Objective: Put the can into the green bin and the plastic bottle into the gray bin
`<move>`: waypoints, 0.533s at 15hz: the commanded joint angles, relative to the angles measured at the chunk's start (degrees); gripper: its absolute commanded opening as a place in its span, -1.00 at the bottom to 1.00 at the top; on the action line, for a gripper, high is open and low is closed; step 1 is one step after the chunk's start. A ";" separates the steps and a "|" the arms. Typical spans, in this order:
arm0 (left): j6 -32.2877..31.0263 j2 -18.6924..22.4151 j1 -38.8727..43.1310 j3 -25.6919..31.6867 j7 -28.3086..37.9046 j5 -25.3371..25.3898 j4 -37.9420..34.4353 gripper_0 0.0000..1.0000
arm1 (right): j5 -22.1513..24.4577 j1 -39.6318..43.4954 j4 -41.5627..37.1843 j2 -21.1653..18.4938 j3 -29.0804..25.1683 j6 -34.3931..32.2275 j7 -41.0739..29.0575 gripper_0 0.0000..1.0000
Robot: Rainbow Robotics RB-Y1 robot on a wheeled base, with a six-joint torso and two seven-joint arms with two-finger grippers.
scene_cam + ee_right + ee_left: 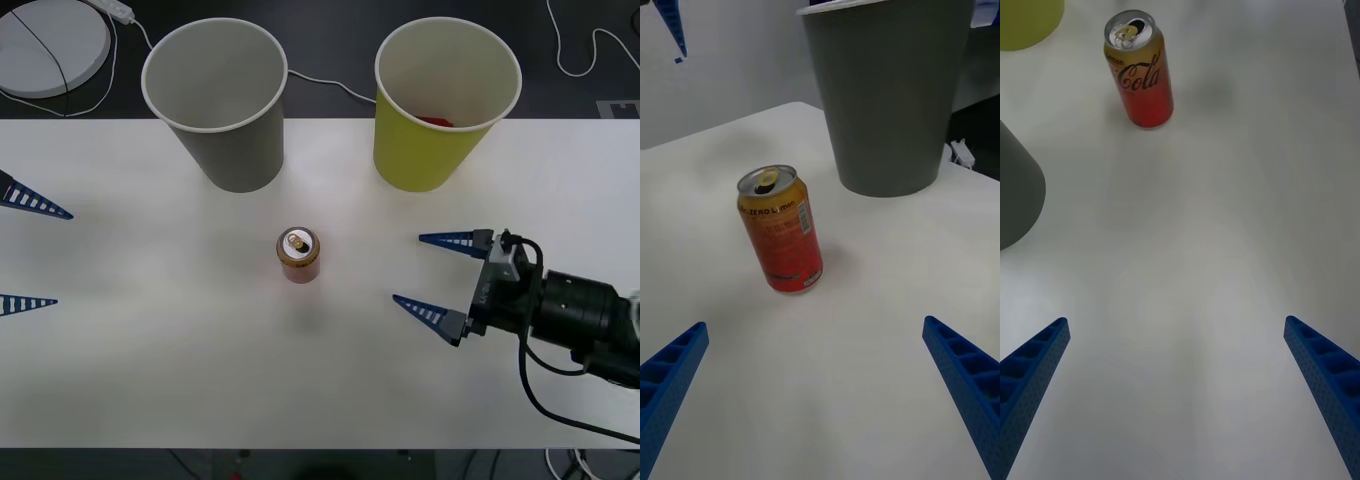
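White tabletop [150, 380] has the small orange-red drink can [299, 256] upright mid-way, with the right claw [432, 277] wide open, empty, lined up beside it, presumably to grab it.

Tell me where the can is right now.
In the front view the can stands upright mid-table, nearer the robot than the gray bin and green bin, between the open left gripper and right gripper.
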 commanded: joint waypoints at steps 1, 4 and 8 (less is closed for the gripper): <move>0.00 0.00 0.00 0.00 0.00 -0.01 0.00 1.00 | -0.05 -1.97 3.51 1.81 1.14 0.17 2.53 1.00; 0.00 0.00 0.00 0.00 0.00 -0.01 0.00 1.00 | -2.07 -4.34 9.22 3.48 3.07 1.40 9.56 1.00; 0.00 0.00 0.00 0.00 0.00 -0.01 0.00 1.00 | -3.04 -7.77 15.37 5.68 4.83 2.10 16.33 1.00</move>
